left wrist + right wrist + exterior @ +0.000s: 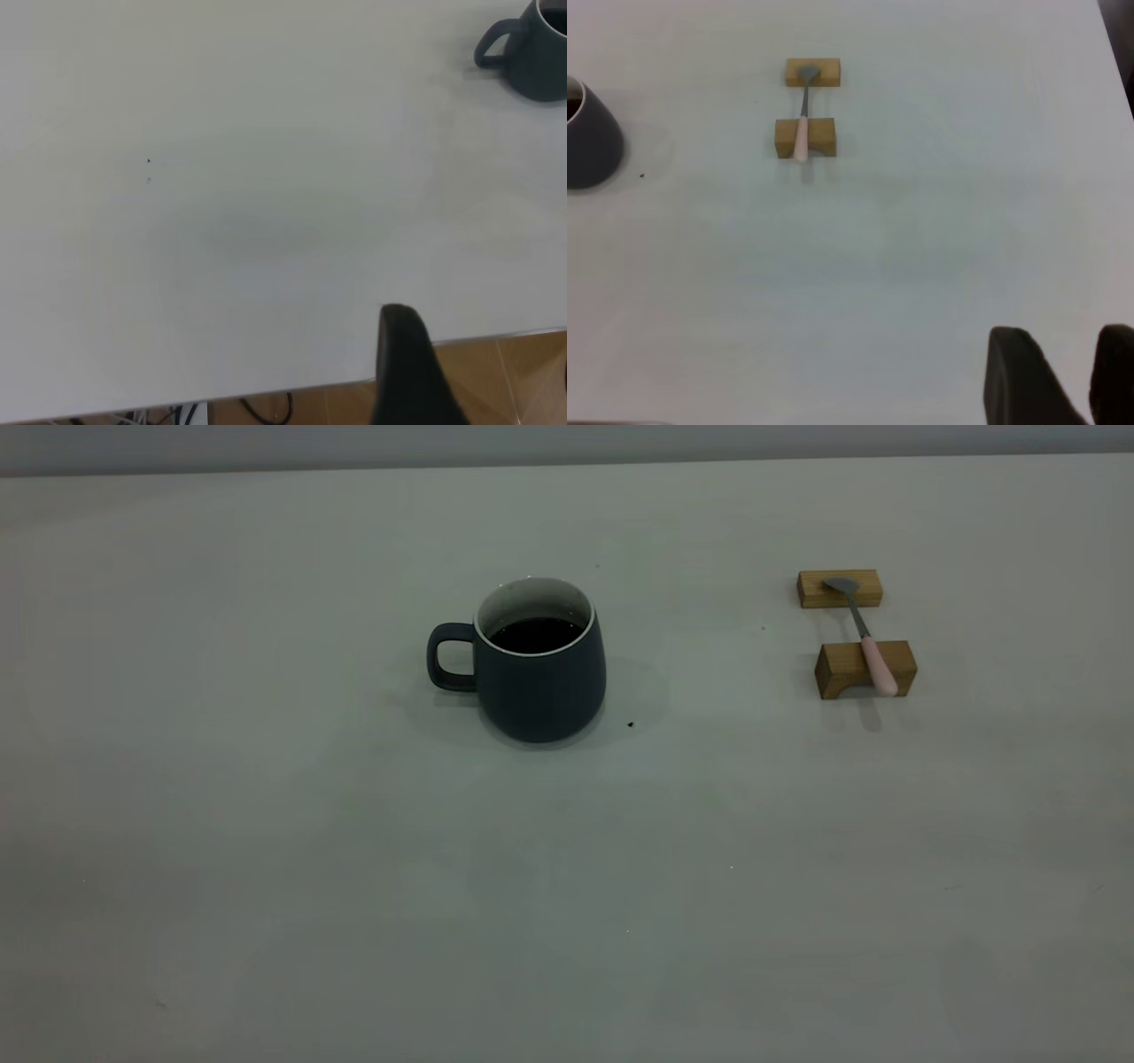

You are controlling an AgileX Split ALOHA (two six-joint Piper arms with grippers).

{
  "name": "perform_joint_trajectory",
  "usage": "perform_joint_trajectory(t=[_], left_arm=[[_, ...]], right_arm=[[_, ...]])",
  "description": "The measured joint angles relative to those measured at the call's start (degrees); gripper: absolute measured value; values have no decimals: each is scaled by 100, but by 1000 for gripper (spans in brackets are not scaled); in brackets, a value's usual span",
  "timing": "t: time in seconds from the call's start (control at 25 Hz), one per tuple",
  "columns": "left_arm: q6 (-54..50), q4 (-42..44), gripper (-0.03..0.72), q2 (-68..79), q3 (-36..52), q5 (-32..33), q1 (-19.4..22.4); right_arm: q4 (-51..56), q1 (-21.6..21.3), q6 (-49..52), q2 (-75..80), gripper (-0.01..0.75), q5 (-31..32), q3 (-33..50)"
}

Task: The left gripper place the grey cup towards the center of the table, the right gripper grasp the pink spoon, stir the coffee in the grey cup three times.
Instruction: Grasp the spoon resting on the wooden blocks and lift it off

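The grey cup [540, 664] stands upright near the middle of the table [266, 850], its handle toward the left side, with dark coffee [536, 634] inside. It also shows in the left wrist view, grey cup [536, 53], and in the right wrist view, grey cup [589, 137]. The pink spoon [873, 657] lies across two tan wooden blocks at the right, bowl on the far block. Neither arm appears in the exterior view. My left gripper [487, 323] hangs open over the table's near edge, far from the cup. My right gripper [1065, 332] is open by a narrow gap, well short of the pink spoon [802, 133].
The far wooden block [840, 589] and near wooden block [864, 669] carry the spoon. The table edge [266, 390] shows in the left wrist view with brown floor and cables below. A small dark speck [630, 724] lies beside the cup.
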Motion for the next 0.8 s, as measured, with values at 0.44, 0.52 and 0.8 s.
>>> perform_joint_trajectory(t=[0.44,0.52,0.8], left_arm=[[0,0,490,0,0,0,0],[0,0,490,0,0,0,0],[-6,0,490,0,0,0,0]], right_arm=[[-502,0,12,2281,380,-347,-843],[-441,0,17,3107,475,-693,-963],[-112,0,-21,5658,719,-2156,-1177]])
